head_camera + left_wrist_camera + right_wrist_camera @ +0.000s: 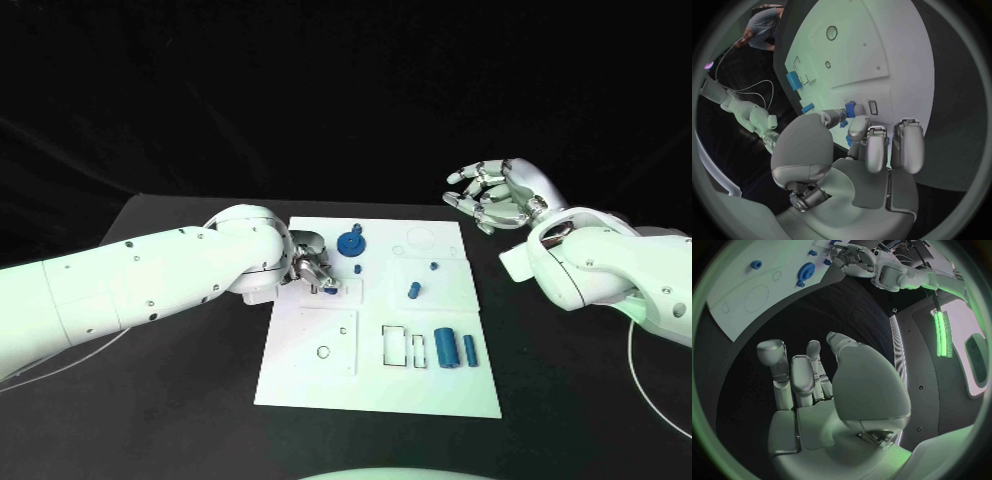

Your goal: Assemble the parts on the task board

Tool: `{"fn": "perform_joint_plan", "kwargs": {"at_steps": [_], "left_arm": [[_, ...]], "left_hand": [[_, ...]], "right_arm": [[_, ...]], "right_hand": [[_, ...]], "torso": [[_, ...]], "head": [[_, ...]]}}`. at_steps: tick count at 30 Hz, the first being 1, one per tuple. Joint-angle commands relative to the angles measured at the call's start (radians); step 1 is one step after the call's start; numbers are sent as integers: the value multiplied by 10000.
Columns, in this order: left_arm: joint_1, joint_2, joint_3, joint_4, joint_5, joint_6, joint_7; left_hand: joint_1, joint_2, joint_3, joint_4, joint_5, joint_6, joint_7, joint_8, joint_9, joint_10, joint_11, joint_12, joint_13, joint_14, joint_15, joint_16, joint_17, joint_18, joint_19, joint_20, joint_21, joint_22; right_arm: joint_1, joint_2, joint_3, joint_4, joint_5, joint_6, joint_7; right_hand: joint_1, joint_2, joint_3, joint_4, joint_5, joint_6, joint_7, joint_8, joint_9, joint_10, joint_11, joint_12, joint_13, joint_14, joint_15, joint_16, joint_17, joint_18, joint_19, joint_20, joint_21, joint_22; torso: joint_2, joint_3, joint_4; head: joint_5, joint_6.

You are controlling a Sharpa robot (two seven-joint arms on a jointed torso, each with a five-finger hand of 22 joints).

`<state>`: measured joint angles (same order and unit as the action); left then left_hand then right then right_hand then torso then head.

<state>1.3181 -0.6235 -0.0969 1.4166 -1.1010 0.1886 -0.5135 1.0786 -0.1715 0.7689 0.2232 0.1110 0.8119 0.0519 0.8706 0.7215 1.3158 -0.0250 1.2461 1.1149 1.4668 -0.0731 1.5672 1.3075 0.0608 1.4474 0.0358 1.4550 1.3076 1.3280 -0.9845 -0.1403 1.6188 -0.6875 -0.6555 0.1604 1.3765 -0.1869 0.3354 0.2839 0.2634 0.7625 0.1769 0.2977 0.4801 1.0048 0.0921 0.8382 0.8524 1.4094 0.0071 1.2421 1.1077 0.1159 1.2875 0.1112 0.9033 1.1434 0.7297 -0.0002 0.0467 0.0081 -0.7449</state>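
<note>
No text, label, brand, number or sign can be read in any of the views. The task board carries only thin outlines, circles and rectangles, with no lettering legible on them, and nothing written shows on the blue parts or on the table.

white task board, blue parts, black table, silver fingers
</note>
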Motion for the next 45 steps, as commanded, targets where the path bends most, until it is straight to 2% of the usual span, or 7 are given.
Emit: {"fn": "perform_joint_plan", "kwargs": {"at_steps": [1,16,25,45], "left_arm": [[-22,15,-16,-1,8,264,-40],[-22,43,-2,-74,182,284,-41],[-17,121,6,-131,195,385,-71],[-6,294,0,-347,231,702,-149]], "left_hand": [[5,131,2126,-2075,57,25,-13,31,-4,71,27,48,12,1040,-65,36,2633,-68,15,-71,61,104],[13,141,2156,-2111,87,45,-23,55,10,88,17,67,35,1040,-72,36,2633,-67,12,-73,57,97],[-14,167,2177,-2108,107,66,-26,78,25,130,14,114,95,1040,-76,36,2633,-66,11,-76,55,93],[-589,310,1908,-1978,50,397,-213,382,263,396,-130,320,320,1040,-190,36,2633,-86,72,-160,89,192]], "right_arm": [[-5,0,1,8,-27,134,54],[-5,-12,1,11,-27,133,56],[-5,-24,1,23,-27,128,58],[-5,-63,1,53,-28,130,68]], "right_hand": [[-92,-13,1,30,-64,-22,-44,60,12,27,-71,-36,-13,-14,2,-46,10,135,69,-7,-26,2],[-92,-13,1,30,-64,-22,-44,60,12,27,-71,-36,-13,-14,2,-46,10,135,69,-7,-26,2],[-95,-10,3,21,-75,-19,-50,72,13,32,-75,-32,-27,-9,-2,-50,13,137,75,-10,-42,-9],[-95,-10,3,21,-75,-19,-50,72,13,32,-75,-32,-27,-9,-2,-50,13,137,75,-10,-42,-9]], "torso": [[0,5,-2],[4,10,-9],[-2,15,6],[-13,18,-6]], "head": [[-10,-17],[-8,1],[5,-41],[17,-40]]}}
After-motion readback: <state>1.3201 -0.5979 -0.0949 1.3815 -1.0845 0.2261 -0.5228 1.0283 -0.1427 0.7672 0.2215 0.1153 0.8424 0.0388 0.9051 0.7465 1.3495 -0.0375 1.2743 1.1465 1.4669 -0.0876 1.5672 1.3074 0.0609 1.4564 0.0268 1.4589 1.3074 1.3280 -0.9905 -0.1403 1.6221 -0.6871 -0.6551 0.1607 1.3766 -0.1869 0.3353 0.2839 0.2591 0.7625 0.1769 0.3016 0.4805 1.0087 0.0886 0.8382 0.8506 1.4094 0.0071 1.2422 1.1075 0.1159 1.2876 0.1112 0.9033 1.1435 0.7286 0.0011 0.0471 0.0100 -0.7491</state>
